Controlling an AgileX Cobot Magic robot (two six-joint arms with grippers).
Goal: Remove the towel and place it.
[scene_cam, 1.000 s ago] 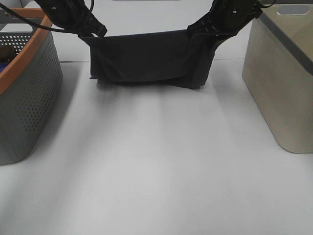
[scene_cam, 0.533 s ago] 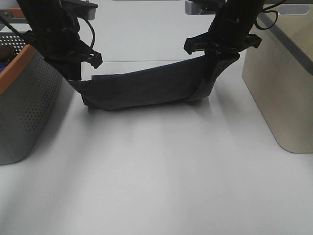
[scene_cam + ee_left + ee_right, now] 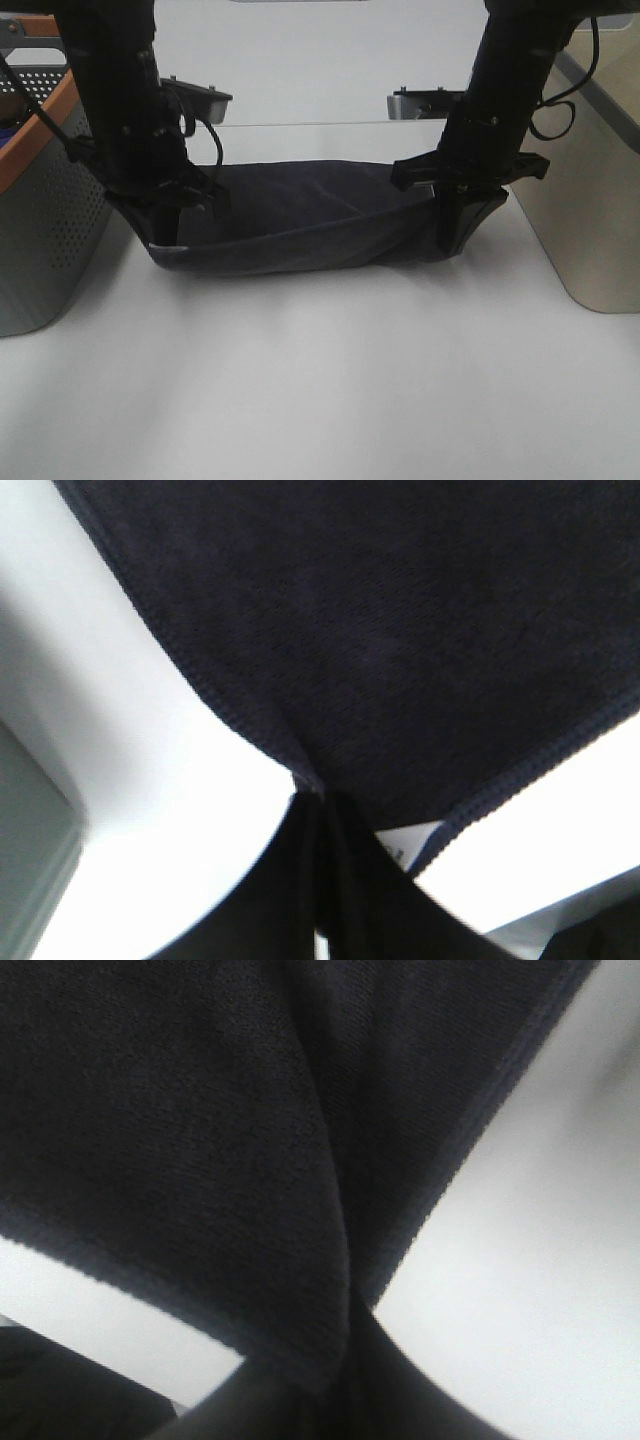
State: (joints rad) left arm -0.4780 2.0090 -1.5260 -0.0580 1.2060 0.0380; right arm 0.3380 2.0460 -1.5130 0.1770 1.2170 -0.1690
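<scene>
The towel (image 3: pixel 300 222), dark navy with hemmed edges, hangs stretched between my two grippers, its lower edge sagging onto the white table. My left gripper (image 3: pixel 168 222) is shut on the towel's left corner, where a small white tag (image 3: pixel 165 246) shows. At the opposite corner my right gripper (image 3: pixel 452 228) is shut on the cloth. In the left wrist view the towel (image 3: pixel 400 630) spreads away from the pinched corner at the left gripper (image 3: pixel 318 798). The right wrist view is filled by the towel (image 3: pixel 200 1130) bunched into the right gripper (image 3: pixel 350 1330).
A grey perforated basket with an orange rim (image 3: pixel 45 190) stands at the left, close to my left arm. A beige bin (image 3: pixel 590 200) stands at the right, close to my right arm. White table (image 3: pixel 320 380) stretches in front of the towel.
Both arms have come toward the camera and lower, carrying the towel with them. Its bottom edge now lies on the table toward the back.
</scene>
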